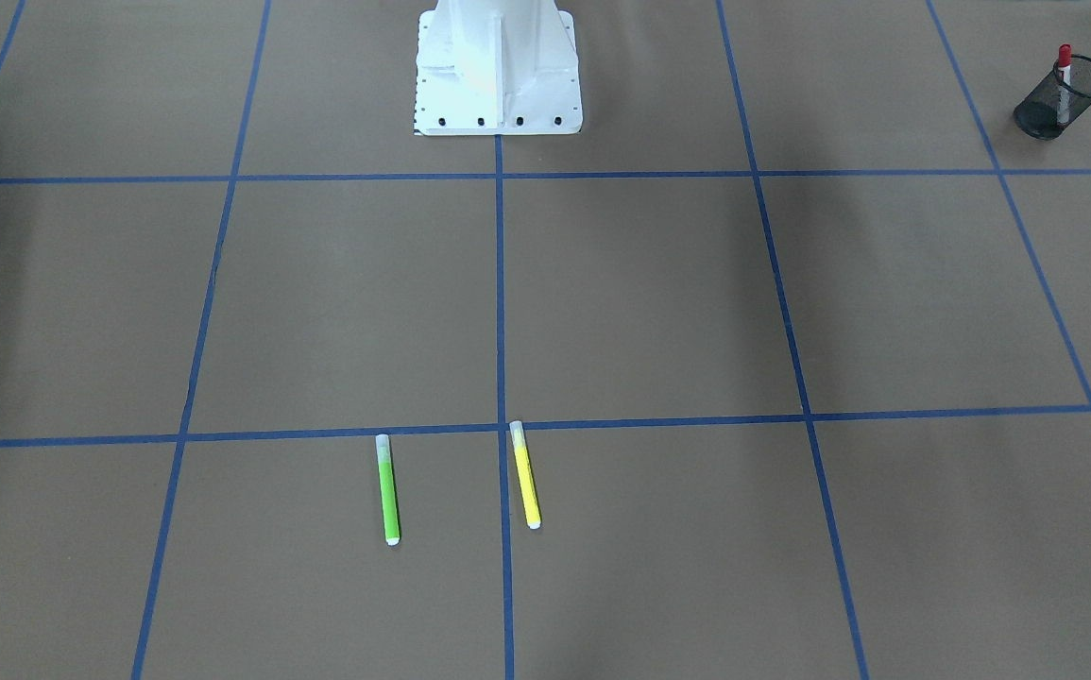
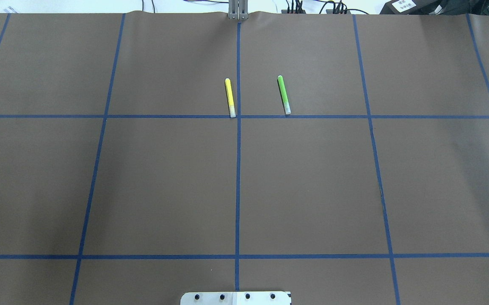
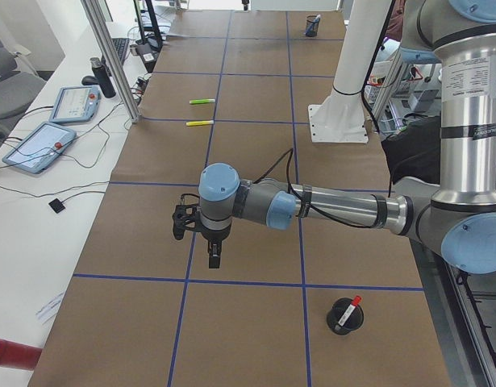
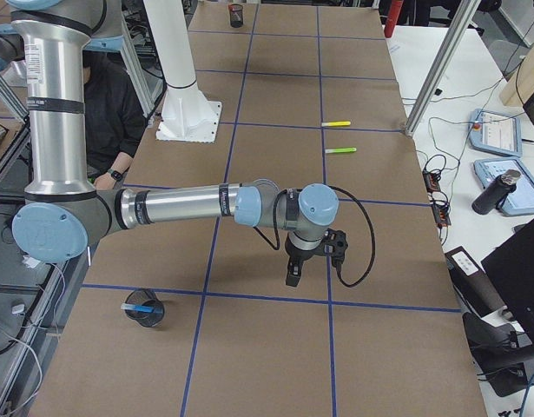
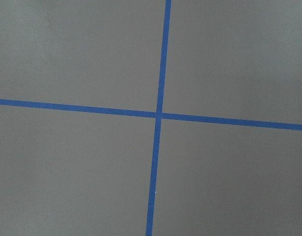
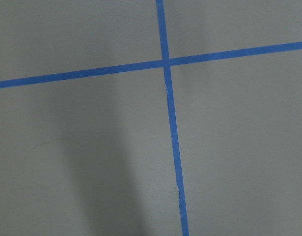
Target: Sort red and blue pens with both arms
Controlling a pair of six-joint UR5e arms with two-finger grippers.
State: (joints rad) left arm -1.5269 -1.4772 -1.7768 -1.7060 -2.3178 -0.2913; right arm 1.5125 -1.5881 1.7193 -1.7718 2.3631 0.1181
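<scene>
A black mesh cup [image 3: 344,318] is standing nearest in the left-end view, on the brown table [image 3: 248,339]. The red pen [image 3: 352,305] is leaning inside it, its red cap sticking up over the rim. Just beyond, the left arm [image 3: 336,210] is hanging stretched low over the table. The left gripper [image 3: 214,263] is pointing down above a blue tape line [image 3: 231,280]; I cannot tell how far its fingers are parted, but they are not gripping anything.

Farther along, a yellow marker [image 3: 199,123] and a green marker [image 3: 202,101] are lying side by side but apart, left of the white pedestal [image 3: 340,113] in that view. At the far end a second mesh cup [image 3: 312,26] is sitting. Seen from the right end, that cup is holding the blue pen [image 4: 138,307], which is lying slanted in it. The right arm [image 4: 188,207] is hanging stretched out likewise, the right gripper [image 4: 292,280] aiming down over the tape, its finger spread also impossible to tell. Both wrist cameras are looking down on brown paper and crossing blue tape.
</scene>
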